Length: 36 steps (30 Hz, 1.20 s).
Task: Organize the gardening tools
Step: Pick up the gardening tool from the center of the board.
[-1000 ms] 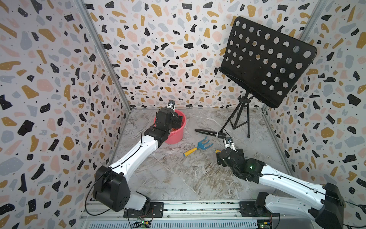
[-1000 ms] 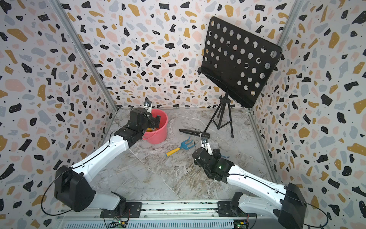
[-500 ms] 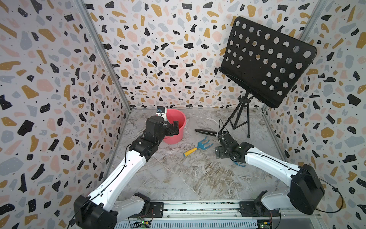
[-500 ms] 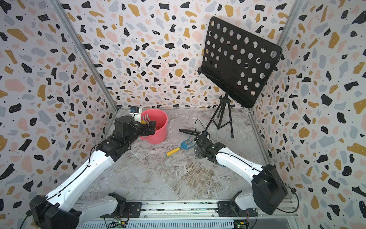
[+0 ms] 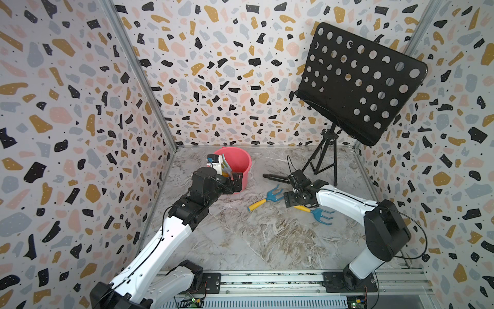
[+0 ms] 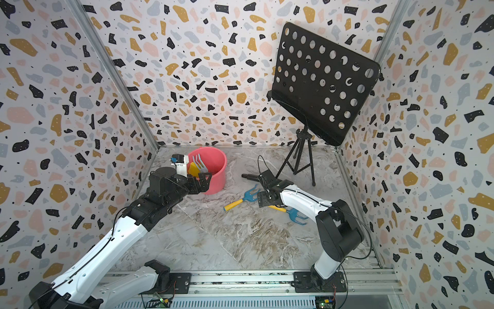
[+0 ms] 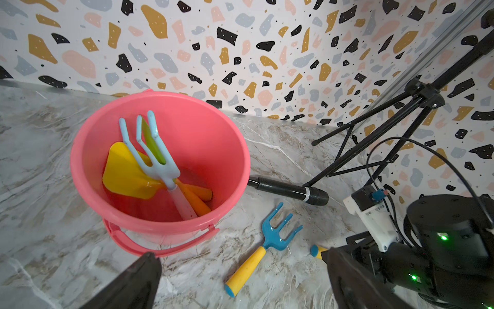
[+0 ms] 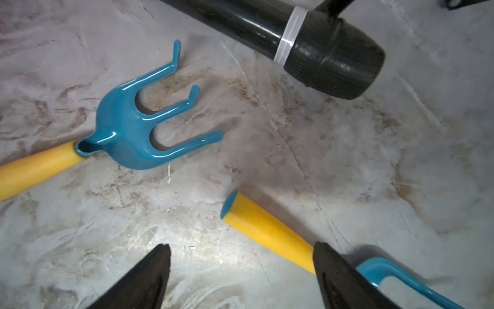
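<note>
A pink bucket [image 7: 240,149] holds a light-blue rake [image 7: 157,160], a yellow shovel [image 7: 123,174] and a green trowel [image 7: 153,144]. It stands at the back left in both top views [image 5: 244,174] [image 6: 217,171]. Two blue forks with yellow handles lie on the floor, one [image 5: 267,199] [image 8: 128,133] right of the bucket, the other [image 5: 320,215] [image 8: 267,230] further right. My left gripper [image 5: 236,182] [image 7: 239,256] is open and empty at the bucket's near side. My right gripper [image 5: 290,199] [image 8: 240,246] is open, low over the second fork's handle, which lies below one finger.
A black microphone [image 5: 275,177] [image 8: 320,50] lies just behind the forks. A black music stand [image 5: 358,80] on a tripod fills the back right corner. Patterned walls close in three sides of the marble floor.
My left gripper has drawn back from over the bucket to its near side. My right gripper has swung over to the second fork's handle, and its jaws have narrowed slightly.
</note>
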{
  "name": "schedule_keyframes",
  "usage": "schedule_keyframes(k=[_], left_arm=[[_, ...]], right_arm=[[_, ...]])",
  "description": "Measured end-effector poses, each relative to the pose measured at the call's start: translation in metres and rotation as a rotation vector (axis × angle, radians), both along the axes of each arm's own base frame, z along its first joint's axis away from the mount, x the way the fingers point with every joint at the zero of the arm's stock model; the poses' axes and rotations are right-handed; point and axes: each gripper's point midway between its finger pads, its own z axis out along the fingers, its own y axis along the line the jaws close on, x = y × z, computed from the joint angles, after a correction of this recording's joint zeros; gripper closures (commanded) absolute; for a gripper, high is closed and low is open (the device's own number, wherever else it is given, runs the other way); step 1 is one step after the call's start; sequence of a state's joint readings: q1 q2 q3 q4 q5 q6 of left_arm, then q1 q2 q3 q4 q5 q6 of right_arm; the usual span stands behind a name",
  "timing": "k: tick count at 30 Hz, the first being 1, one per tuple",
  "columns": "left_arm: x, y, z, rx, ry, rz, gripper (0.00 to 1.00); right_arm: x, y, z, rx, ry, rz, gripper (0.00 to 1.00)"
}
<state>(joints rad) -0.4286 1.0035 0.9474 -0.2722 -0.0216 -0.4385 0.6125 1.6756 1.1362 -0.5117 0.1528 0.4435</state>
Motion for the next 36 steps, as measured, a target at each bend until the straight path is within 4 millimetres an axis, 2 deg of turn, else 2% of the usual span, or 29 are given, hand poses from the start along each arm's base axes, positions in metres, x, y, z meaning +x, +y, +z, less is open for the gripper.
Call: schedule_keyframes(k=[10, 22, 31, 36], left_arm=[[-0.004, -0.001, -0.001, -0.020, 0.016, -0.005, 0.01], [-0.006, 0.000, -0.011, -0.012, 0.040, -0.005, 0.00], [-0.007, 0.001, -0.013, -0.011, 0.047, 0.000, 0.01], [-0.008, 0.001, -0.015, -0.012, 0.051, 0.001, 0.00]], right_arm=[[0.009, 0.011, -0.028, 0.009, 0.081, 0.028, 0.21], [0.008, 0.021, -0.040, 0.028, 0.111, 0.071, 0.29], [0.002, 0.036, -0.045, 0.109, 0.150, 0.104, 0.42], [-0.015, 0.038, -0.048, 0.167, 0.191, 0.106, 0.46]])
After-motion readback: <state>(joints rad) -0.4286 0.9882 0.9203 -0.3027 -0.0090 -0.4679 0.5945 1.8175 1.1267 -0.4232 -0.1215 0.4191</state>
